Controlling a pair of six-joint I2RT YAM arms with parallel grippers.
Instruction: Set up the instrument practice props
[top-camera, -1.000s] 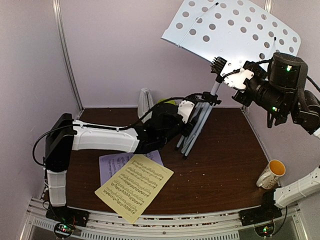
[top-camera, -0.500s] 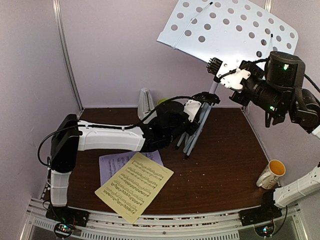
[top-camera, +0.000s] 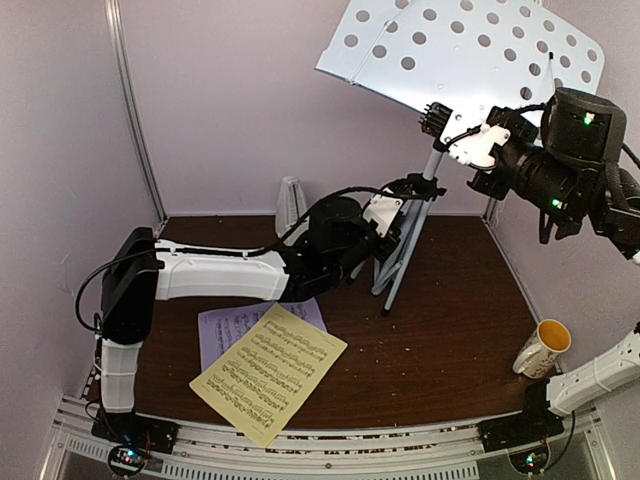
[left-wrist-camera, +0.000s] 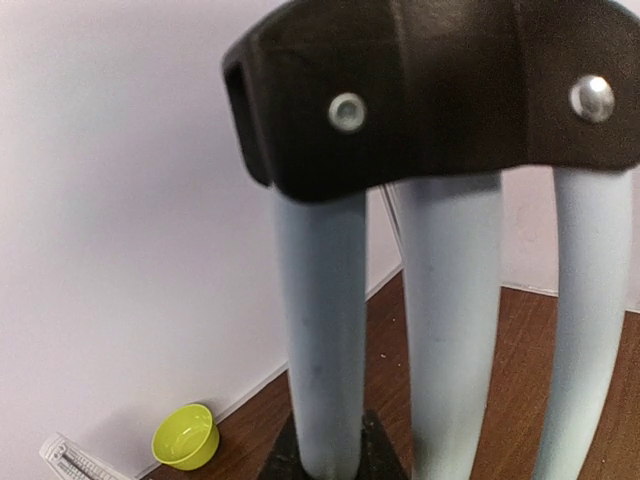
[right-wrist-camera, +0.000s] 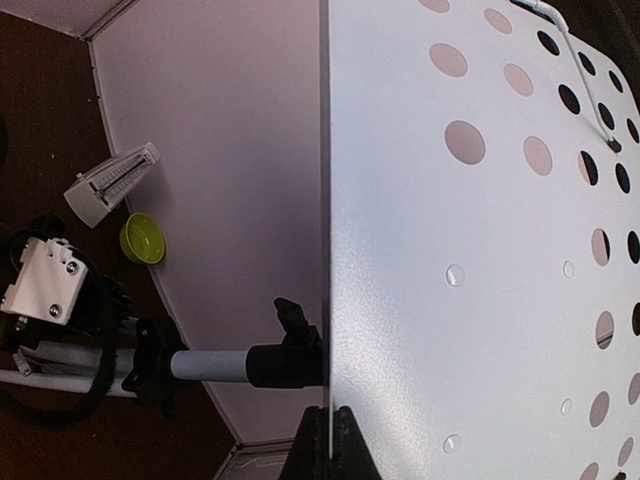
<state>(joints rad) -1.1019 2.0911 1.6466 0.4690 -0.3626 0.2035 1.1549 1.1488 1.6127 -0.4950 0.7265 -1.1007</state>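
A white perforated music stand (top-camera: 470, 50) on a grey tripod rises over the back of a dark brown wooden table (top-camera: 440, 300). Its pole leans and its three legs are drawn close together. The right gripper (top-camera: 437, 117) is clamped on the lower edge of the stand's plate, and the wrist view shows that edge running straight down between its fingers. The left gripper (top-camera: 412, 190) sits at the black hub where the legs join. Its fingers are closed on the stand. A yellow sheet of printed music (top-camera: 268, 375) lies flat on the table, left of the stand's feet and nearer the arm bases. It overlaps a lilac sheet of printed music (top-camera: 225, 325). A small white pyramid metronome (top-camera: 290, 205) stands at the back wall, left of the stand, with a small green bowl (left-wrist-camera: 186, 437) just beside it. A white mug with an orange inside (top-camera: 543, 347) stands well to the stand's right.
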